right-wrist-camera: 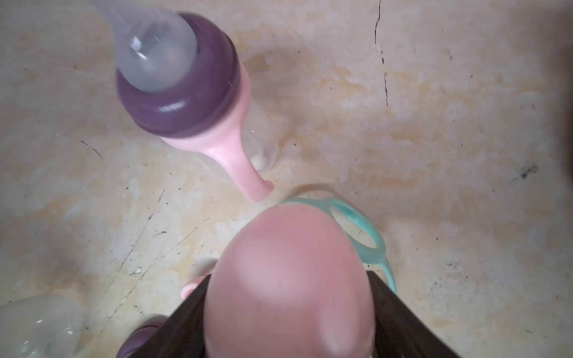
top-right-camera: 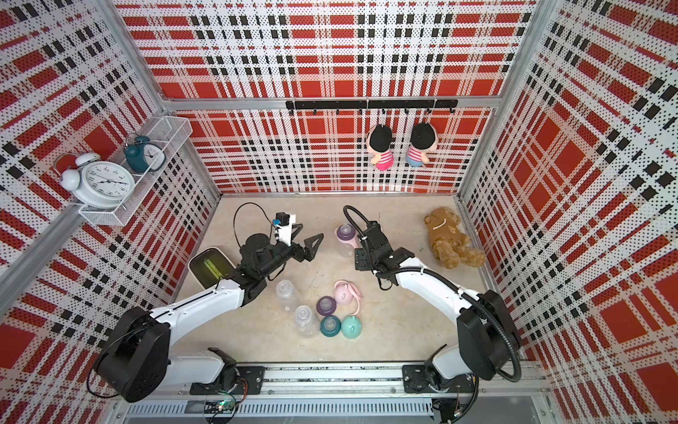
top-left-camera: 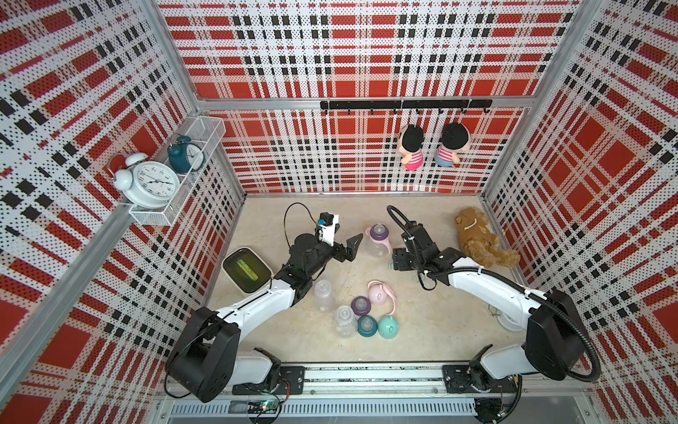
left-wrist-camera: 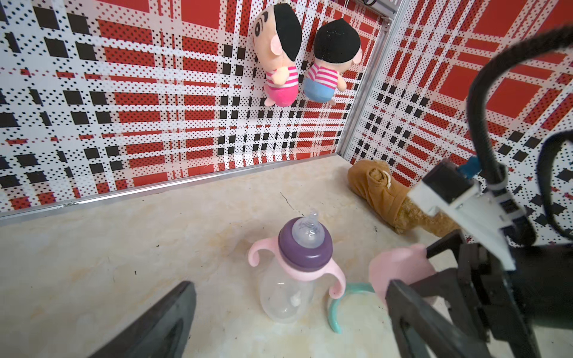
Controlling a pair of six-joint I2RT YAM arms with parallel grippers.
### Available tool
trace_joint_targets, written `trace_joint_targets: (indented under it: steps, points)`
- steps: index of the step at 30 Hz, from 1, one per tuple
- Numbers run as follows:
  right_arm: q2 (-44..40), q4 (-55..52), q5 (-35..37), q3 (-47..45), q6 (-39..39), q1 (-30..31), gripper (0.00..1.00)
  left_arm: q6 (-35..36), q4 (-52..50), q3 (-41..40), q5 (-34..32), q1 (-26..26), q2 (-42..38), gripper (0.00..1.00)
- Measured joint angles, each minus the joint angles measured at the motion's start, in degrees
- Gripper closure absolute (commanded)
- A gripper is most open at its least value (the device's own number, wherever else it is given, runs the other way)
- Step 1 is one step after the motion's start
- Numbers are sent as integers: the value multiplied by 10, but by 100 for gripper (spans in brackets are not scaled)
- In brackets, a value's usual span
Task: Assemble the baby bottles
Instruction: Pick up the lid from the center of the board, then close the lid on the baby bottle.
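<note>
On the counter, 1 of 3 assemblies looks nearly done. The left pincer, spread wide and empty, hangs at 9 o'clock of the upright bottle, already ringed and collared; the right pincer, at its 4 o'clock, grips the pink cap. Toward 6 o'clock, 2 clear bodies, a teal cap and 2 collars lie loose, unstarted

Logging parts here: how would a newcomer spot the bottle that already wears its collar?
From the brown plush bear near the back corner of the beige table, look toward the middle. There stands a clear plastic bottle with a purple collar and pink looped handles; the two other clear bottles nearer the front have bare necks.
</note>
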Motion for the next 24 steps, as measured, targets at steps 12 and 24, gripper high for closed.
trace_joint_targets:
  steps: [12, 24]
  points:
    - [94, -58, -16, 226, -92, -16, 26, -3, 0, -5, -2, 0, -12, 2]
    - [206, -68, -61, 321, -151, -23, 26, -3, -3, -7, -9, 2, -19, 2]
